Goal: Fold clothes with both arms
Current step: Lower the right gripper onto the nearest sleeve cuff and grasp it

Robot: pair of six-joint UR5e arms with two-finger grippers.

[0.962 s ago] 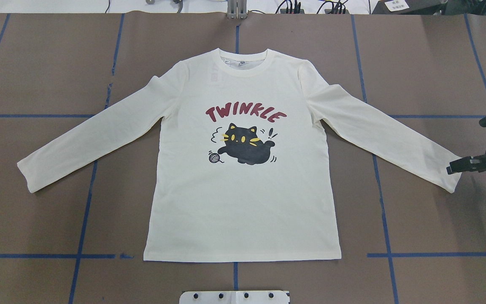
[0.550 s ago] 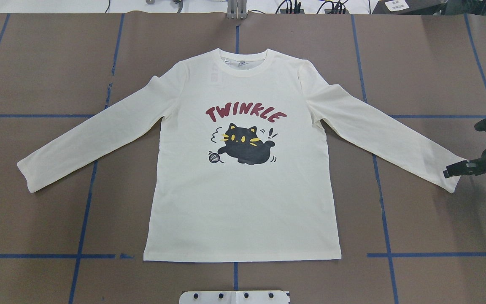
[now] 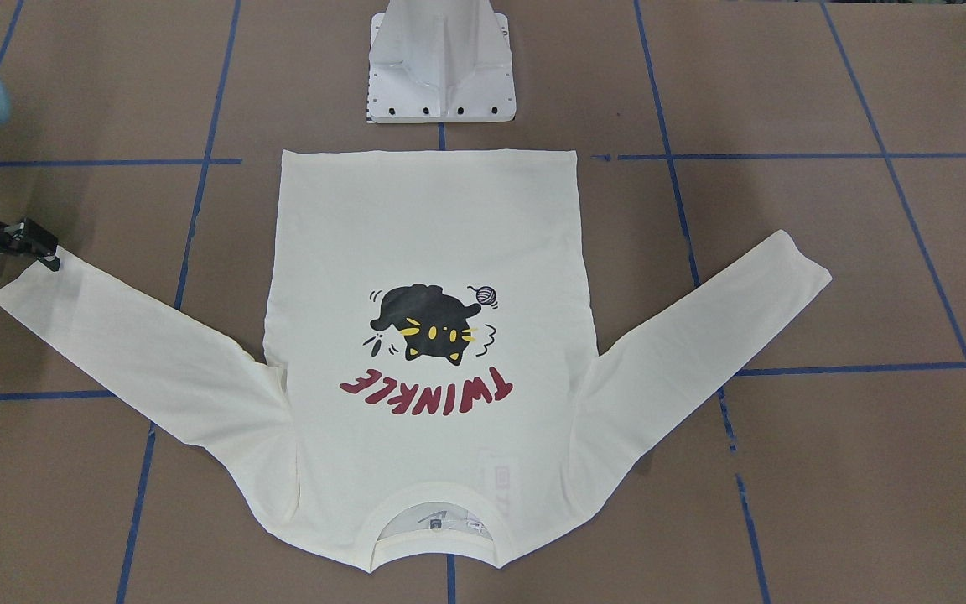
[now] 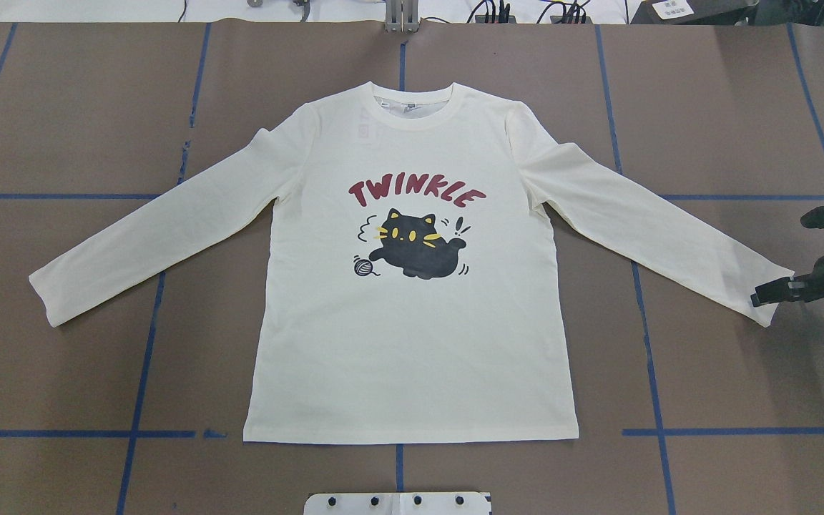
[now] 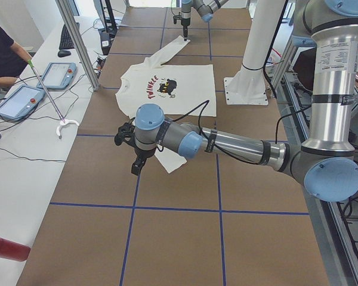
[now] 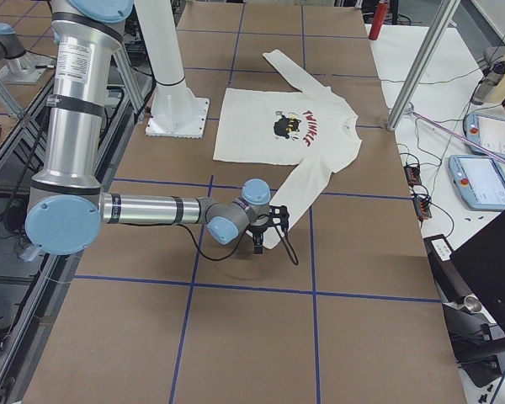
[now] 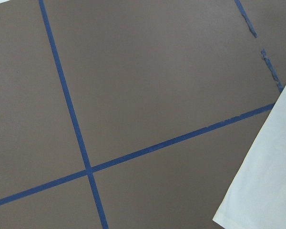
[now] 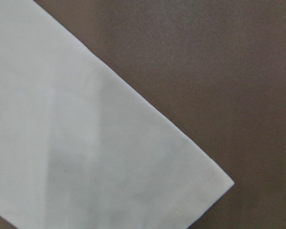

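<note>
The cream-white shirt (image 4: 412,343) lies flat and print-up on the brown table, sleeves spread out and down, neck away from the robot's base. My right gripper (image 4: 762,295) (image 3: 45,252) points down at the cuff of the sleeve on the overhead view's right; its fingertips are still wide apart and the cuff still lies flat. That cuff (image 8: 86,143) covers about half of the right wrist view. My left gripper (image 5: 136,168) hangs over bare table just beyond the other sleeve's cuff (image 7: 262,191); it shows only in the exterior left view, so I cannot tell its state.
The white pedestal (image 3: 441,75) stands just behind the shirt's hem. Blue tape lines (image 4: 144,357) cross the table. In the exterior left view a person (image 5: 3,53) sits at a side bench with tablets, and a red cylinder (image 5: 6,248) lies at the near corner.
My right gripper has lowered slightly at the cuff's edge. The shirt has not moved.
</note>
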